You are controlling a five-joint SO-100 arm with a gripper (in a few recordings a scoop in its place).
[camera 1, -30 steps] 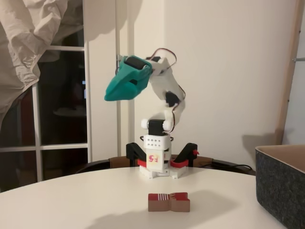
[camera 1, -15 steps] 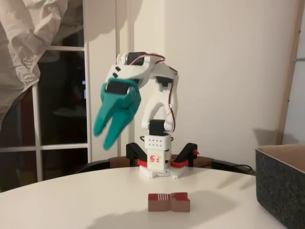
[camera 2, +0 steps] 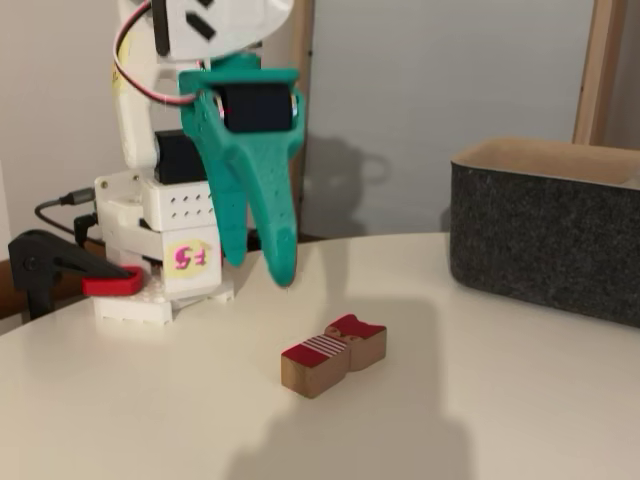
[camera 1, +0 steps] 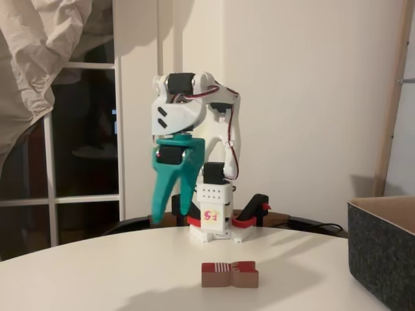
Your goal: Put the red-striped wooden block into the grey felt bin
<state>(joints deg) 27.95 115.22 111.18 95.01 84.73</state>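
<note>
My end effector (camera 1: 170, 215) has swung down from pointing sideways to pointing at the surface (camera 1: 117, 272), fingers spread and empty, above and behind the block (camera 1: 229, 274). I am approaching; next I reach forward and straddle its notch. The bin (camera 2: 545, 235) stands well apart, open room between.

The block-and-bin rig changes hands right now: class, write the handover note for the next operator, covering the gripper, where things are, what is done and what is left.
Gripper: open, empty, pointing down above the table, between the arm's base and the block, not touching it.
Block: lying flat on the table, striped end toward the camera in a fixed view.
Bin: upright at the table's right side in both fixed views, apart from the block; what lies inside cannot be seen.
Done: nothing grasped or moved yet.
Left: lower onto the block, close on it, lift, carry it over the bin and release.
</note>
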